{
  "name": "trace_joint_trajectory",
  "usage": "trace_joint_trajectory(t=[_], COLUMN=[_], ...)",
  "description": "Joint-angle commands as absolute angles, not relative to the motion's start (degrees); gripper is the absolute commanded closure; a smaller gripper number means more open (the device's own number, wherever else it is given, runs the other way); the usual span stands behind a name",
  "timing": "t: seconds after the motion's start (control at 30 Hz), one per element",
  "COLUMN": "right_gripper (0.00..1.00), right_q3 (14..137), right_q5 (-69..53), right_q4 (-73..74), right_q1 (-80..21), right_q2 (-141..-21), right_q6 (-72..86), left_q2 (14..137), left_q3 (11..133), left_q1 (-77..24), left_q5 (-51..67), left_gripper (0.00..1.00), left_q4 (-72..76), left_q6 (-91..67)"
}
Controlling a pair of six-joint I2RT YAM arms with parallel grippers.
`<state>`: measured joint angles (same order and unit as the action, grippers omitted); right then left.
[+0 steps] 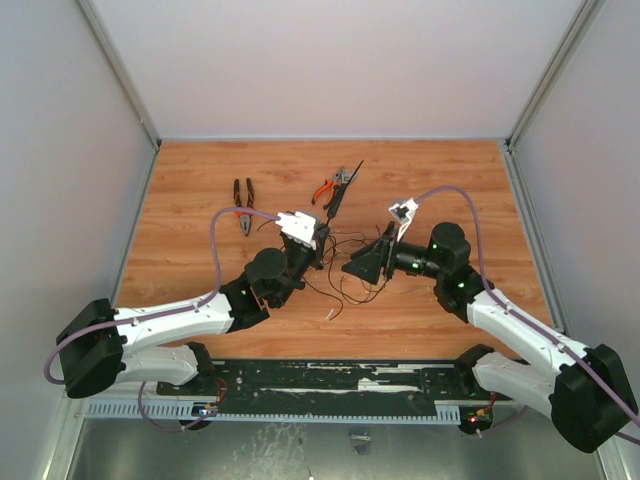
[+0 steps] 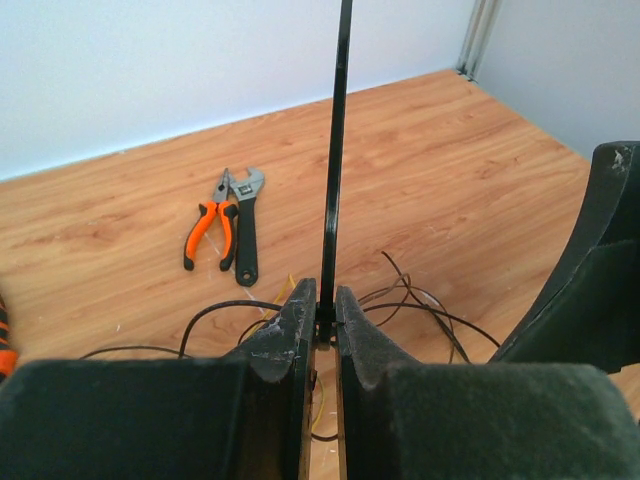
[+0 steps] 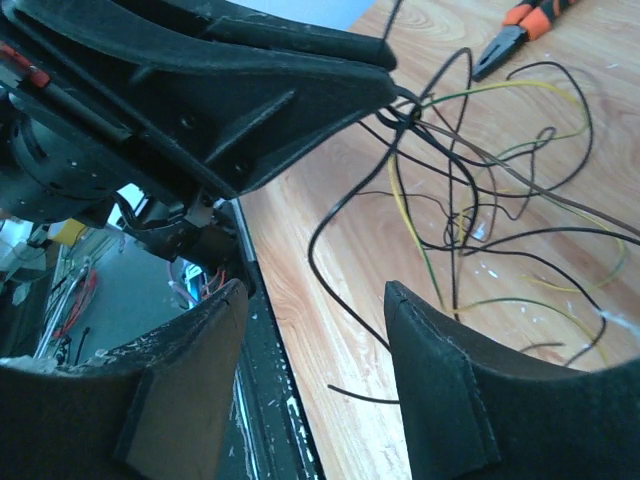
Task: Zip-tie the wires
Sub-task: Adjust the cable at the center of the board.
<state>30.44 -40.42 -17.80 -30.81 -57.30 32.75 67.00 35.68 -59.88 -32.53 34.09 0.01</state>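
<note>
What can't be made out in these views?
Left wrist: the zip tie is cut off by the top edge, lower end hidden between the jaws of the left gripper.
Right wrist: the wires run off the right edge.
Top: the wires are too thin to trace.

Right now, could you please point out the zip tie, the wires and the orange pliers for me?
zip tie (image 2: 336, 150): left wrist view, middle of the upright strip.
wires (image 3: 408, 115): right wrist view, where the strands bunch together.
orange pliers (image 2: 197, 238): left wrist view, on its left orange handle.
</note>
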Motion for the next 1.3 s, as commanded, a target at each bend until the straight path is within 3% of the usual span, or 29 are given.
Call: trace_joint_trajectory(t=[0.0,0.57,0.63,0.73,0.8,1.03,1.27], right_gripper=[0.41,0.53,0.66,0.93,1.0,1.0,1.0], right_q3=[32.3,35.2,35.8,36.6,36.9,35.8,35.8], right_q5=[-40.5,-33.4,-33.3,-31.7,-28.9,-24.3,-24.9], right_q4=[-23.1,-29.0,-29.3,-27.1,-23.1,-9.7,-3.1], right_q1=[-33.4,-36.4,-36.5,-36.5,-36.4,-33.0,-28.9], right_q2=[-59.3,-68.4,-69.4,-68.5,-66.5,-56.7,-53.7], right_q6=[35.8,38.0,38.0,36.3,34.2,28.1,25.6], left_q2=[66.3,66.3,66.4,66.2,66.0,64.6,63.2], left_q3=[37.5,37.2,37.2,36.9,36.7,35.8,35.2], left_q1=[-60.3,-60.3,-60.3,-60.4,-60.4,-60.3,-60.3], left_q5=[-33.1,-32.4,-32.5,-32.8,-33.2,-35.0,-35.4], left_gripper=[0.91,0.92,0.92,0.92,0.9,0.89,0.96], left_q4=[35.1,35.1,35.1,35.0,35.0,35.3,34.8], left_q6=[0.4,-1.2,-1.4,-1.4,-1.0,-0.1,0.0])
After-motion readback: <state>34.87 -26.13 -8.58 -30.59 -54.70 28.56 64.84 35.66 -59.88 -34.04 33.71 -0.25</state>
